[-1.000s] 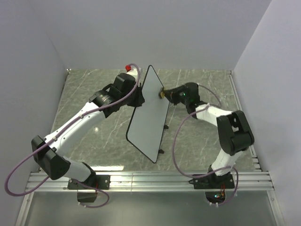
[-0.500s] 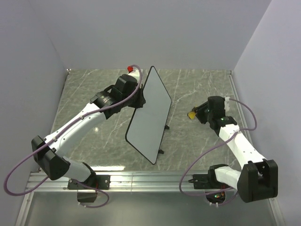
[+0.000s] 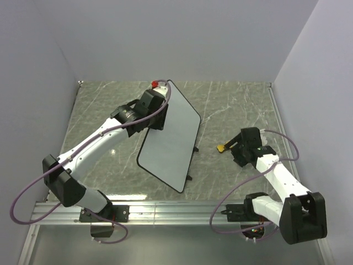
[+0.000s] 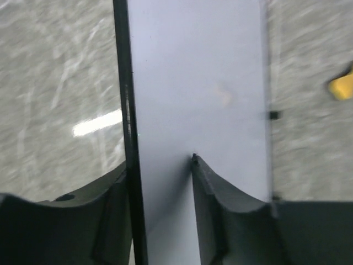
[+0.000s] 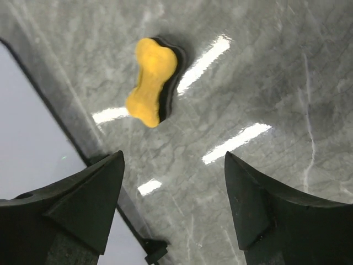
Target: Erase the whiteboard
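The whiteboard (image 3: 168,138) stands tilted on its small black feet in the middle of the table, its face blank white. My left gripper (image 3: 159,113) straddles its upper edge. In the left wrist view the black rim (image 4: 126,110) lies against the left finger, while the right finger (image 4: 220,210) stands apart over the white face; the left gripper (image 4: 159,161) is open. The yellow bone-shaped eraser (image 3: 222,148) lies on the table to the right of the board. My right gripper (image 3: 234,148) is just to the right of the eraser (image 5: 153,80), and this gripper (image 5: 172,157) is open and empty.
A red cap (image 3: 160,84) shows on the left wrist. One of the board's black stand feet (image 5: 151,248) sits close to the right gripper. Grey walls enclose the marble table (image 3: 237,105) on three sides.
The right gripper left the board, swung right with the eraser, then opened and left it on the table. The left jaws parted, and the board now leans further to the left.
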Controlling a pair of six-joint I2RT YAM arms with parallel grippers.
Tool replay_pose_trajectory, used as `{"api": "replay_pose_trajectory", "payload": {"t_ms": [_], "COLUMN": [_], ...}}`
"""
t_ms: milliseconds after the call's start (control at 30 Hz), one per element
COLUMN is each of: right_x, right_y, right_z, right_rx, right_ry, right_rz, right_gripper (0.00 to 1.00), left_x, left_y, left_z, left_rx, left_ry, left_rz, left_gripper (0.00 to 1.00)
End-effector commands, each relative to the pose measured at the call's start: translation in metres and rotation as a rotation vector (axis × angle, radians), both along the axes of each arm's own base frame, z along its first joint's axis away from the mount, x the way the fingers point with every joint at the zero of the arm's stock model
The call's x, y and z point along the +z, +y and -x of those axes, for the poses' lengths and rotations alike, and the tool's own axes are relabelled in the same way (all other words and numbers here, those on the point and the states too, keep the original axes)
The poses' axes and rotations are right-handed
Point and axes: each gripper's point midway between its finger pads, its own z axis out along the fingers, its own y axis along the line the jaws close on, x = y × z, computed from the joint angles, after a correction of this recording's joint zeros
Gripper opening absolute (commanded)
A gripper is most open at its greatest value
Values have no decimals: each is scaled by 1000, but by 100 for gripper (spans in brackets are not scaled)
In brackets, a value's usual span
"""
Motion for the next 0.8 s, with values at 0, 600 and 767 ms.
{"api": "replay_pose_trajectory", "payload": {"t_ms": [0, 600, 767], "right_x": [34, 80, 85], "right_y": [-3, -3, -4], "right_z": [-13, -5, -6], "right_rx": [31, 114, 126], "right_ry": [-90, -193, -209], "right_rz": [34, 57, 67], "right_gripper": [81, 91, 93], "left_x": [-37, -23, -16], "left_y": [11, 17, 18], "left_z": [28, 27, 25], "left_rx": [-75, -11, 14], "left_ry": [159, 120, 101], "left_rz": [-150, -119, -101], "left_gripper": [48, 68, 71]}}
